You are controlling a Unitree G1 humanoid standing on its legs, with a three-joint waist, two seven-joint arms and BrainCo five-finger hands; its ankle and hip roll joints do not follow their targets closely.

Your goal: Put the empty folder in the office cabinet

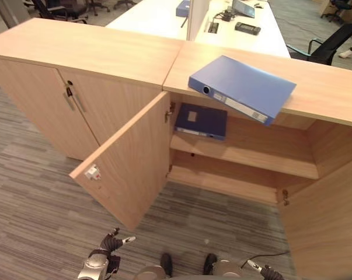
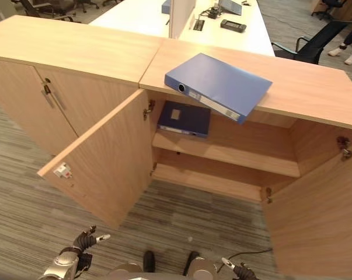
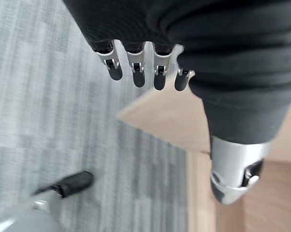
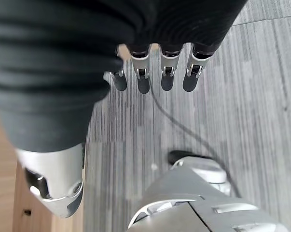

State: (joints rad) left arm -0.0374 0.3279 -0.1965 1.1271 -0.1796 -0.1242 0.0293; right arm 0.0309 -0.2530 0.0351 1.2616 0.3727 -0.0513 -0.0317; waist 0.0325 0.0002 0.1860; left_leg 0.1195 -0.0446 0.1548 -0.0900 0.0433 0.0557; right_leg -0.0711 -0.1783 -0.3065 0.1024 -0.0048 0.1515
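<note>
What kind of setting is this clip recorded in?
Most likely an open-plan office. Low light-wood storage cabinets stand on grey striped carpet, a light blue ring-binder folder lies on top of the open one, and behind are a long white desk and black swivel chairs.

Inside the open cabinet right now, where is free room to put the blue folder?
Upper shelf: bare right of the dark folder. Lower shelf: bare across what shows. Crowded only at the upper shelf's left end. The blue folder lies on top, overhanging the edge.

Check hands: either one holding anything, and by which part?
Nothing held. Left hand and right hand hang open over the floor; the folder lies on the cabinet top.
</note>
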